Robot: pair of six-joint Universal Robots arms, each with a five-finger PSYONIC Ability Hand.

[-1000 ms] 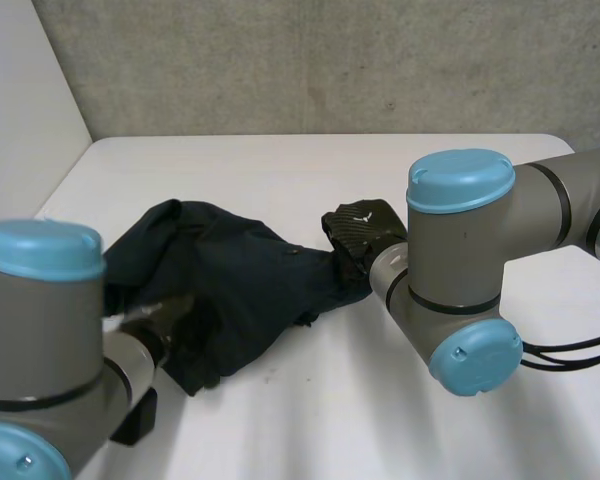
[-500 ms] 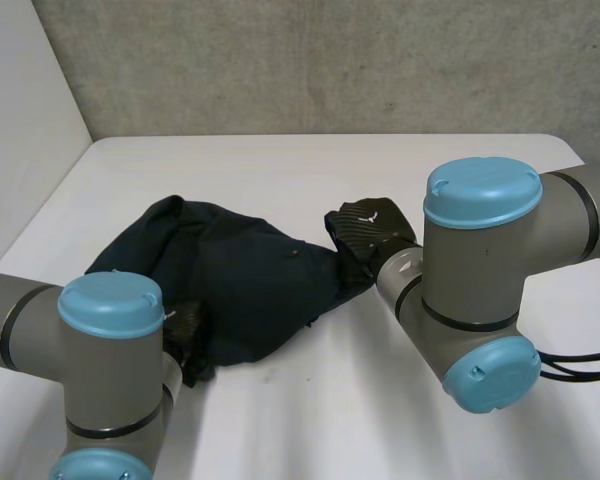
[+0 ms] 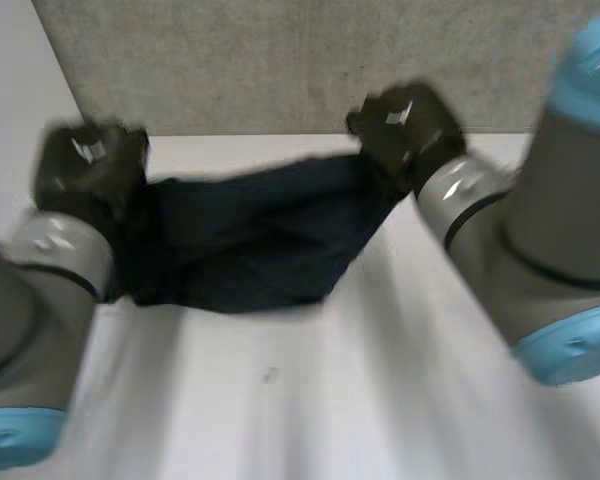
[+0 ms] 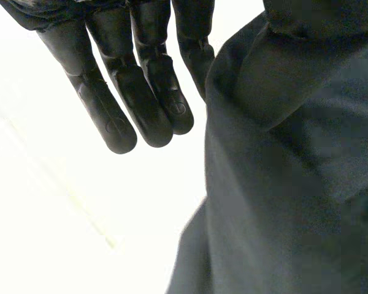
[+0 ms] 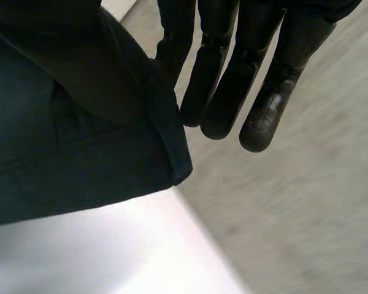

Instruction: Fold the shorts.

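Dark navy shorts (image 3: 250, 235) hang stretched between my two raised hands, their lower edge drooping above the white table (image 3: 330, 400). In the head view my left hand (image 3: 85, 165) holds the shorts' left end and my right hand (image 3: 405, 125) holds the right end, both well above the table. In the left wrist view the straight fingers (image 4: 141, 92) lie beside the cloth (image 4: 282, 184), which is pinched at the thumb side. The right wrist view shows straight fingers (image 5: 233, 79) with an edge of the shorts (image 5: 61, 135) pinched beside them.
A grey wall (image 3: 280, 60) rises just behind the table's far edge, close to both hands. A pale side wall (image 3: 10, 90) stands at the left. Bare white tabletop lies in front of the shorts. Both grey arms flank the cloth.
The left hand has closed on the shorts' left end. Both hands have risen and moved apart, lifting the crumpled shorts off the table and spreading them wide.
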